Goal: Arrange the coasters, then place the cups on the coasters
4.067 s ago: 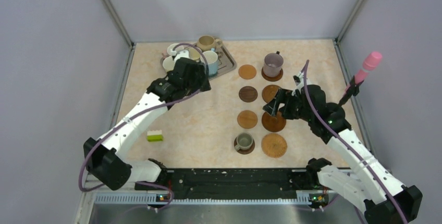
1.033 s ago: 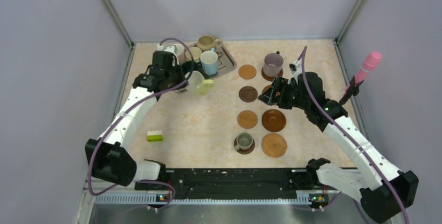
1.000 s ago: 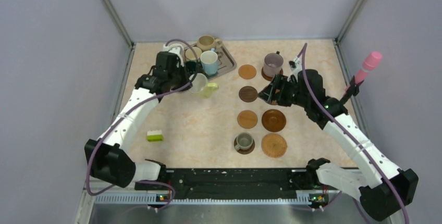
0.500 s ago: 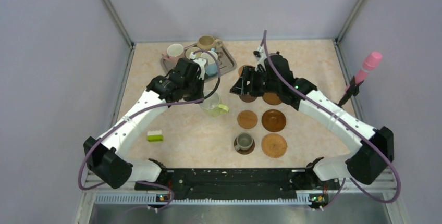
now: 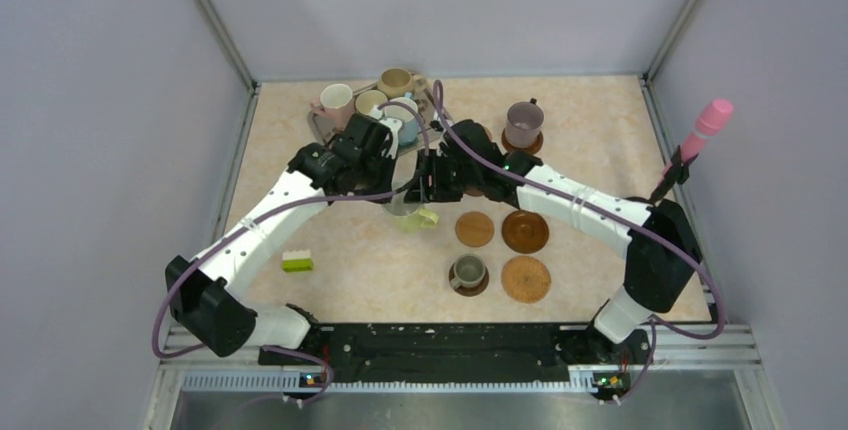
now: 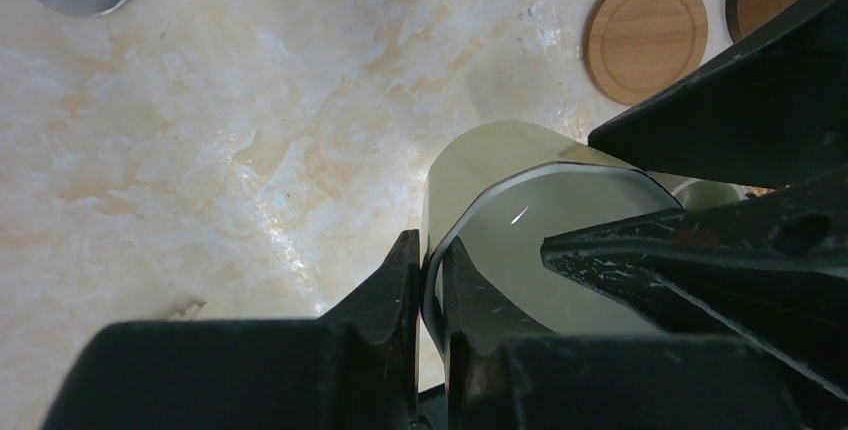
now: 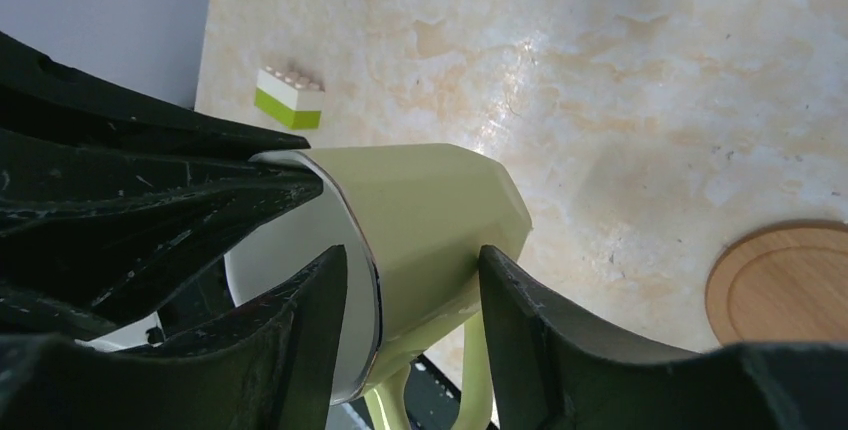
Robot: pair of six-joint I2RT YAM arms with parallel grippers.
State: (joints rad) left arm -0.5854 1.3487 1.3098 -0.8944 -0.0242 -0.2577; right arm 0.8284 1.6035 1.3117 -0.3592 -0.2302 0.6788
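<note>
Evidently a handover: left pincer [image 6: 428,290] clamped on the cup [image 5: 410,212] rim, right pincer [image 7: 412,255] astride it, grip unclear; right must clamp before left lets go.

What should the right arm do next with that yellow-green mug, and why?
Probably close the right fingers fully on the yellow-green mug. They straddle its wall beside the handle with some gap showing, while the left fingers pinch the rim. Once that hold is firm, the left could let go and the mug could go to a bare coaster.
</note>
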